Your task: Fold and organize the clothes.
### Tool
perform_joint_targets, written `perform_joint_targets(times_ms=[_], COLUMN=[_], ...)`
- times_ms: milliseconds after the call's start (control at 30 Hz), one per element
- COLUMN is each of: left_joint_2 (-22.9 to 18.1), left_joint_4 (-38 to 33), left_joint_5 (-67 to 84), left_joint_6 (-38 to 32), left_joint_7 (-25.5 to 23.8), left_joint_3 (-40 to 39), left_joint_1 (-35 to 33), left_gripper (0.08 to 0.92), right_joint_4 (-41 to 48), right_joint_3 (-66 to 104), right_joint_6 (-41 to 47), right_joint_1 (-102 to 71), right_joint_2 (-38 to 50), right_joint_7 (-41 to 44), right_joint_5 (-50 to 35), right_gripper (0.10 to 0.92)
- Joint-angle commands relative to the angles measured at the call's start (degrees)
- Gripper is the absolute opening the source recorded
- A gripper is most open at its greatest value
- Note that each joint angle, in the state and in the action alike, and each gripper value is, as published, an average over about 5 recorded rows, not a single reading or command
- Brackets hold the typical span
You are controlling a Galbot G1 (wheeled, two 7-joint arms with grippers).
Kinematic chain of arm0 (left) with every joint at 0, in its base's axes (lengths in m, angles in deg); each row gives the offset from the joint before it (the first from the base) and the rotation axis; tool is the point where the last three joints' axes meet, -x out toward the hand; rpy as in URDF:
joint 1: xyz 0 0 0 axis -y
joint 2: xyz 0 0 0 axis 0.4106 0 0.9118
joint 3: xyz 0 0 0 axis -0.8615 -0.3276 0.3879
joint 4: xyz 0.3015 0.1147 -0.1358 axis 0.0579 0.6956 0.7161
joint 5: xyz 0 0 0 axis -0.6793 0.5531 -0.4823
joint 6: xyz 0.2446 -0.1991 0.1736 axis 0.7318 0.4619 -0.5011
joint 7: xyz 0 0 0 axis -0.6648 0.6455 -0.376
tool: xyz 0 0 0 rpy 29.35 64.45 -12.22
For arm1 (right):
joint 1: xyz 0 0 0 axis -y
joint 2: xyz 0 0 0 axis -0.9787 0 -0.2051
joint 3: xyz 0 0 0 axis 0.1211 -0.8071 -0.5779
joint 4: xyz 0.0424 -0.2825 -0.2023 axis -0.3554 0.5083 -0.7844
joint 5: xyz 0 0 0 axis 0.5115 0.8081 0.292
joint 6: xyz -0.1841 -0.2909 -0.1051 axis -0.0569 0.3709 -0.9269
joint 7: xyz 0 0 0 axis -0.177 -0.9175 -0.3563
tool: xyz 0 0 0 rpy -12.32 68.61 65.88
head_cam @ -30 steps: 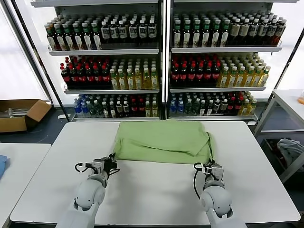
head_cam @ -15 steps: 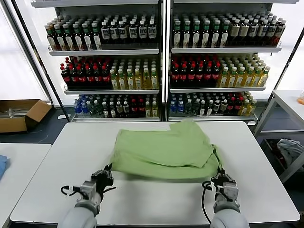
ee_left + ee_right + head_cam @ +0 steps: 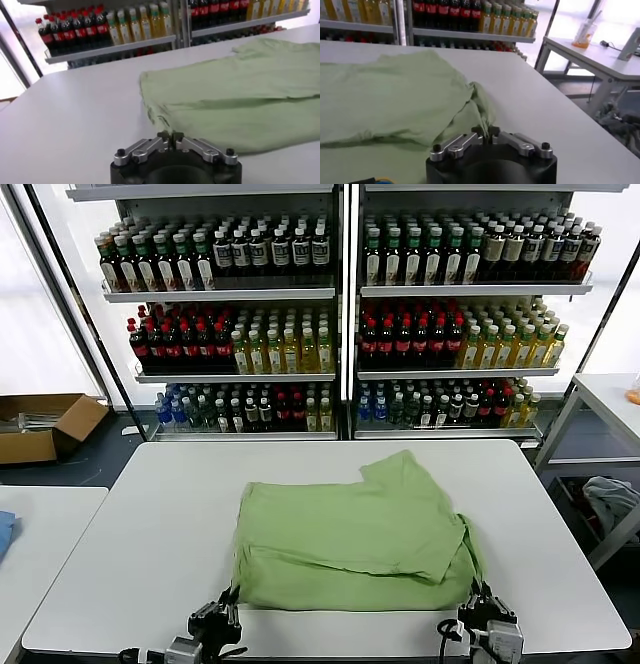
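A light green shirt (image 3: 350, 534) lies folded flat on the white table (image 3: 150, 514), with one sleeve pointing toward the far side. My left gripper (image 3: 226, 604) is at the near edge of the table, at the shirt's near left corner. In the left wrist view its fingertips (image 3: 168, 136) stand almost together on the cloth's edge (image 3: 159, 120). My right gripper (image 3: 484, 598) is at the near right corner. A thin bunch of the green fabric (image 3: 481, 107) runs down between its nearly closed tips (image 3: 485, 131). I see only this one garment on the table in front of me.
Shelves of bottles (image 3: 340, 324) stand behind the table. A cardboard box (image 3: 45, 424) sits on the floor at the left. A second white table (image 3: 40, 524) is at the left, and a side table (image 3: 610, 399) with a cup (image 3: 585, 32) is at the right.
Both grippers have drawn back to the table's near edge, dragging the shirt toward me. The cloth now lies flatter and nearer, with a sleeve showing at its far side.
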State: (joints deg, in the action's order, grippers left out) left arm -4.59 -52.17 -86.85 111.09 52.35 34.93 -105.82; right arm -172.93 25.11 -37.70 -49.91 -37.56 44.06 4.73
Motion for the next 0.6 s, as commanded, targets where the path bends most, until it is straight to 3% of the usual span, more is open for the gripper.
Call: perform_joint_targets(times_ms=[33, 200, 300, 500, 600], left_joint_2=[-2.15, -3.71, -3.53, 0.03, 3.69], left_joint_4=[-7.54, -12.11, -12.45, -3.76, 2.10], left_joint_5=[-2.41, -1.87, -1.24, 0.00, 3.78], left_joint_6=[-0.62, -1.10, -2.23, -5.65, -4.66], left_joint_7=[0.04, -0.37, -1.41, -6.77, -9.83], left_joint_3=[-0.12, 0.90, 2.30, 4.45, 4.22], left_joint_1=[-5.48, -3.09, 2.29, 15.71, 22.72], left_gripper=[0.268, 0.407, 0.494, 0.667, 0.751], right_joint_4=[-6.84, -9.77, -7.97, 4.04, 11.29], right_joint_3=[3.51, 9.18, 12.02, 14.26, 12.77], right_joint_6=[-1.28, -1.19, -2.60, -9.11, -7.51], right_joint_1=[-4.53, -1.44, 3.73, 19.70, 27.14], right_joint_2=[-0.60, -1.62, -1.03, 2.23, 7.75], right_joint_7=[-1.04, -1.15, 0.23, 10.10, 19.32], right_joint_5=[-0.69, -3.35, -5.61, -8.02, -10.52], right_gripper=[0.365, 0.512, 0.599, 0.766, 0.812])
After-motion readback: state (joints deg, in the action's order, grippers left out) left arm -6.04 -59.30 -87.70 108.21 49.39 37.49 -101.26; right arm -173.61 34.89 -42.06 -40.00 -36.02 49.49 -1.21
